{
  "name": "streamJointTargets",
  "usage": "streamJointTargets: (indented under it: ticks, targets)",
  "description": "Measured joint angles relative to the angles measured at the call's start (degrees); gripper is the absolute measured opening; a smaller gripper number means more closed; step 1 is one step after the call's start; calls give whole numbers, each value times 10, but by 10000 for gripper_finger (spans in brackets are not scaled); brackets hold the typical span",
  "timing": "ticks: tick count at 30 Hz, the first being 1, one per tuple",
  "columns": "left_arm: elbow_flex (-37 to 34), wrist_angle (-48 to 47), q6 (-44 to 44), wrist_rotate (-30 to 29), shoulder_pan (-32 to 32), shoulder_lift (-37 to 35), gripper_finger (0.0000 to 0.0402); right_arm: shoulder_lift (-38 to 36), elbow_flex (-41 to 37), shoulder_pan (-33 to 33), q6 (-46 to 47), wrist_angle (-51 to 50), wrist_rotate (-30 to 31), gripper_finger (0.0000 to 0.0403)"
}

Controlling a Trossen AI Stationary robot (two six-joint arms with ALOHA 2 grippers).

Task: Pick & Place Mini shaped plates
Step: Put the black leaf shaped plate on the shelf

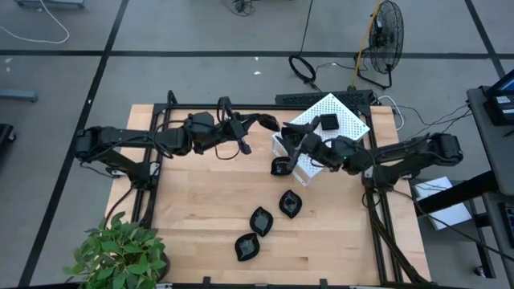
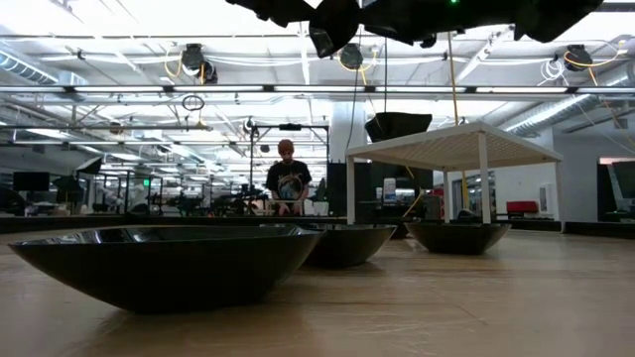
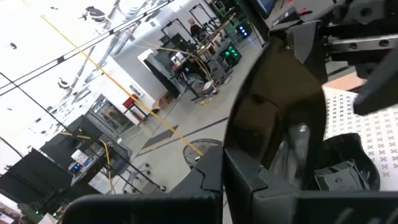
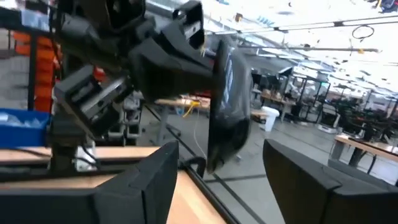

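The light wooden table (image 1: 209, 209) stands on a grey concrete floor, with a potted green plant (image 1: 120, 253) at its seven o'clock corner and a floor fan (image 1: 385, 36) beyond the one o'clock side. From table height the room behind is a wide bright workshop, where a person (image 2: 288, 178) stands at a bench far back.

Both arms meet over the table's twelve o'clock edge. The left gripper (image 1: 265, 123) is clamped on a mini shaped plate (image 3: 273, 124) held up on edge in the air — its glossy black face fills the left wrist view. The right gripper (image 1: 293, 144) faces it from the three o'clock side, its fingers (image 4: 311, 180) spread wide with nothing between them, the held plate just ahead of them.

The white perforated box (image 1: 337, 120) sits tilted at about one o'clock, with one black dish (image 1: 329, 122) on top. Another plate (image 1: 281, 166) lies just beside the box — three more lie in a diagonal row toward six o'clock: one (image 1: 290, 203), one (image 1: 261, 221) and one (image 1: 246, 246).
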Motion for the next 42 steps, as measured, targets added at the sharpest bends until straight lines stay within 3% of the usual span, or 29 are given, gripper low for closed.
streamJointTargets:
  ticks: [12,25,29,36,42]
  targets:
    - [0,8,-2,-1,0,0,4,6,0,-13,-3,28,0,176]
    - [0,18,-18,17,0,0,9,6,0,-23,-42,33,5,15]
    - [0,18,-25,38,-4,0,23,5,0,-24,-52,41,10,11]
    - [0,21,-63,55,-38,0,95,6,0,-26,-54,41,-3,2]
    - [27,-48,-62,-18,-78,0,190,-21,22,-26,-59,-58,5,0]
